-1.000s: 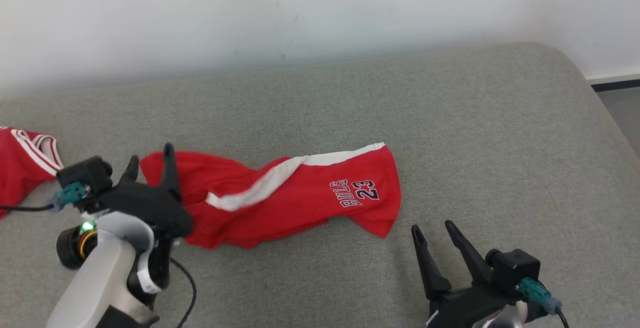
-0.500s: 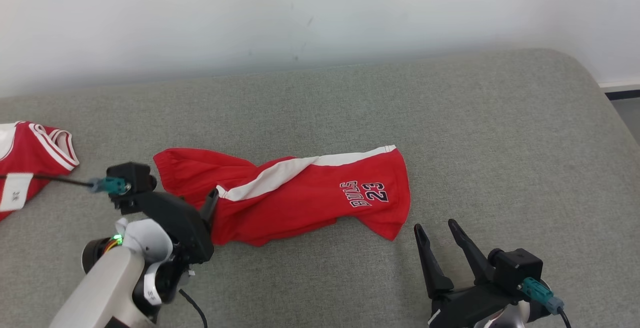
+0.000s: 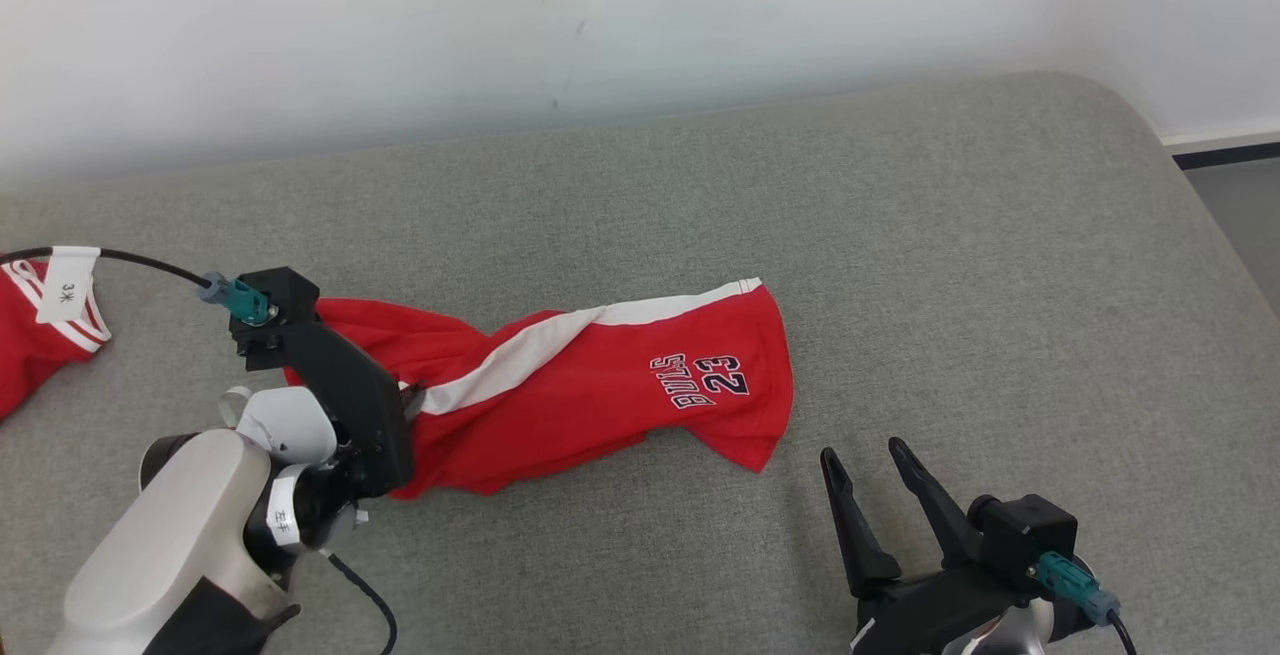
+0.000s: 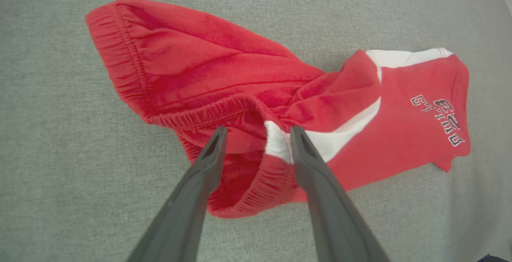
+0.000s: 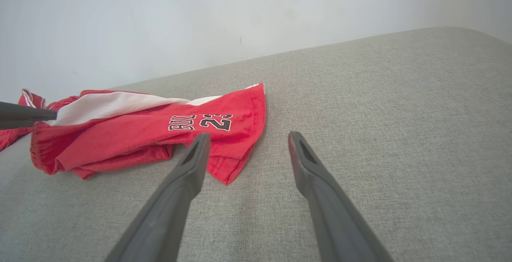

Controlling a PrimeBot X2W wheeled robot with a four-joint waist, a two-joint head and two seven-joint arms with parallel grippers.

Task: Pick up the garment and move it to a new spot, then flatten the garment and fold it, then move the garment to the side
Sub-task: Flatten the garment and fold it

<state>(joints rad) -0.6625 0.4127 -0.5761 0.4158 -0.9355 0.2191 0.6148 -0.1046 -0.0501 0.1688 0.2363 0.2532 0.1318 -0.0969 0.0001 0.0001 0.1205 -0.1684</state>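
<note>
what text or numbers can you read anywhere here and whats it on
"BULLS": on the shorts, near a leg hem.
"23": beside it, on the shorts.
White tag on the cable: looks like "3米".
White label on the left arm: "左手" (left hand).

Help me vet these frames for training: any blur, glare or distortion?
Head view: soft even light, no glare, lettering on the red shorts crisp. Left wrist view: fabric sharp, the fingers loom large from the wide lens. Right wrist view: wall bright yet not blown out, lettering readable.
</note>
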